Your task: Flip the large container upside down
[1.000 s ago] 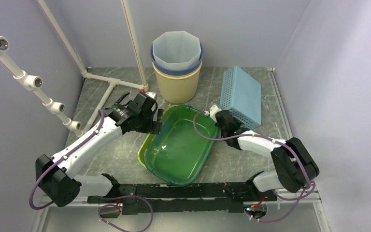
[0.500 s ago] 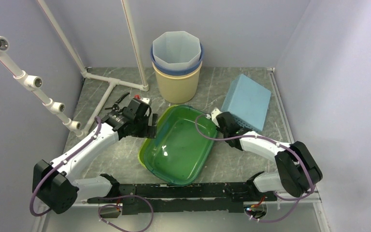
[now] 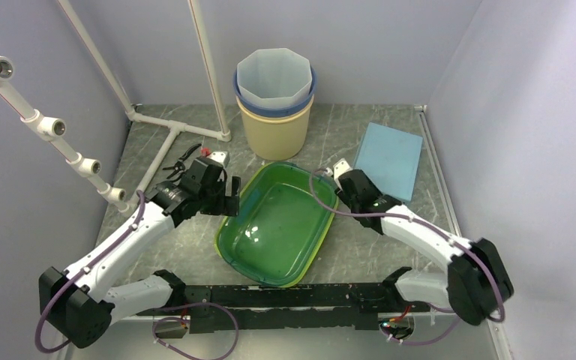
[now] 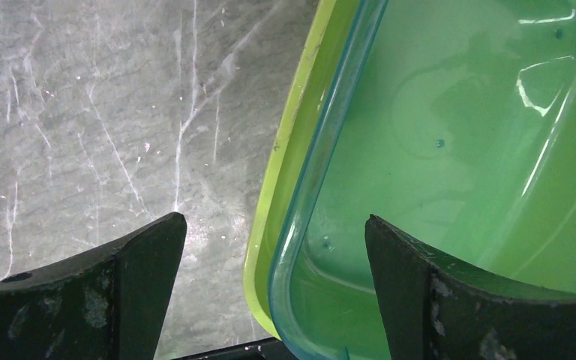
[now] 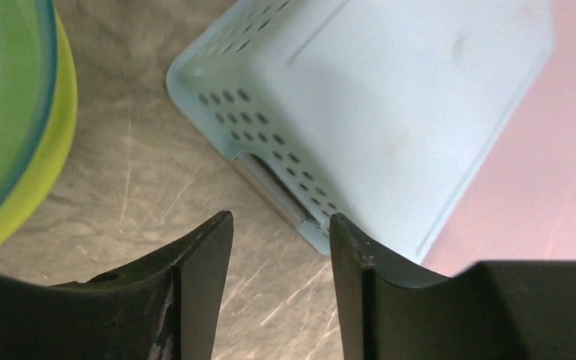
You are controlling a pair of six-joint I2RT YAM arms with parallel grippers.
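Observation:
The light blue perforated basket lies bottom up at the back right. It also shows in the right wrist view. My right gripper is open and empty, just short of the basket's near corner, with bare table between its jaws. Two nested green tubs sit upright in the middle. My left gripper is open and straddles the tubs' left rim without clamping it.
Stacked buckets stand at the back centre. A white pipe frame runs along the left side. A small black tool lies near it. A black rail runs along the front edge.
The blue basket has tipped from standing on its side to lying flat, bottom up. The right gripper has drawn back from it. The left gripper has moved left and the green tubs have settled flatter.

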